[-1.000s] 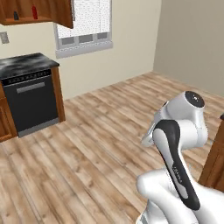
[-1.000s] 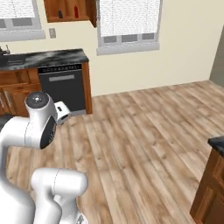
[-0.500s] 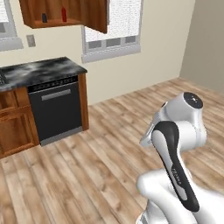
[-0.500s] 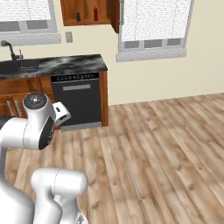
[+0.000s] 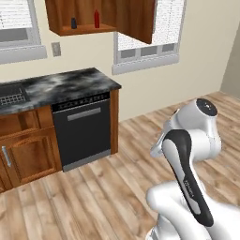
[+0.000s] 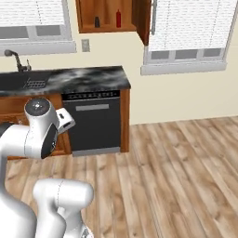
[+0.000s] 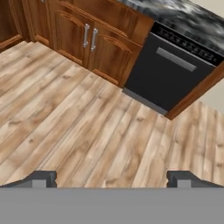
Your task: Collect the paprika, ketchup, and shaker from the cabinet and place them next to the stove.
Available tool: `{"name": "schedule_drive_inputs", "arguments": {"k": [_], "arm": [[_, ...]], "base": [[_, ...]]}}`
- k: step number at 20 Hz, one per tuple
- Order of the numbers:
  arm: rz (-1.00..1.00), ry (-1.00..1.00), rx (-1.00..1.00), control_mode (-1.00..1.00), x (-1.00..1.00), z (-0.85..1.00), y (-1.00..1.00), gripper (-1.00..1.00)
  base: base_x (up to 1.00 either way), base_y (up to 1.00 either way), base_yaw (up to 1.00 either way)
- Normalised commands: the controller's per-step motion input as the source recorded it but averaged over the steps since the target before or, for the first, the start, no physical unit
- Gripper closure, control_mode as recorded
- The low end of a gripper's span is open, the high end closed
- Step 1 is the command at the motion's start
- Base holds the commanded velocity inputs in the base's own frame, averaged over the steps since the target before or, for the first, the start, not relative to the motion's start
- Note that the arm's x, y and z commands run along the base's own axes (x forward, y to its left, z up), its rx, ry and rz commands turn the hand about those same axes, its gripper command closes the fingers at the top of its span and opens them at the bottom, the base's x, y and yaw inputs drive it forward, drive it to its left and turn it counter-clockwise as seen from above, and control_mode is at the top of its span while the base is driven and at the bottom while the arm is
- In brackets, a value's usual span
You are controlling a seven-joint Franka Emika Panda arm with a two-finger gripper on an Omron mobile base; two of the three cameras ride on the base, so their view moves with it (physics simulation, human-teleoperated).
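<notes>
Gripper (image 7: 111, 178) spread wide, empty, aimed down at the wood floor (image 7: 78, 127). Ketchup (image 6: 118, 18) and shaker (image 6: 97, 22) upright near the cabinet (image 6: 88, 14) shelf's front edge, door (image 6: 143, 21) swung open, presumably for reach. Paprika and stove not seen.

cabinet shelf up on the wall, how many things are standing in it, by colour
dark grey-black: 1, the shaker
red: 1, the ketchup
total: 2 visible on the open cabinet shelf, standing apart from each other, the shaker to the left of the ketchup
</notes>
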Motion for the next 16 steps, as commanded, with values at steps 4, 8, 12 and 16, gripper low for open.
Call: {"name": "schedule_drive_inputs", "arguments": {"k": [4,8,12,16], "arm": [[0.00,0.00,0.00,1.00,0.00,0.00,0.00,-1.00],[0.00,0.00,0.00,1.00,0.00,0.00,0.00,-1.00],[0.00,0.00,0.00,1.00,0.00,0.00,0.00,-1.00],[0.00,0.00,0.00,1.00,0.00,0.00,0.00,-1.00]], "base": [[0.98,0.05,0.19],[0.87,0.01,0.17],[0.71,-0.01,0.16],[0.68,-0.11,0.13]]}}
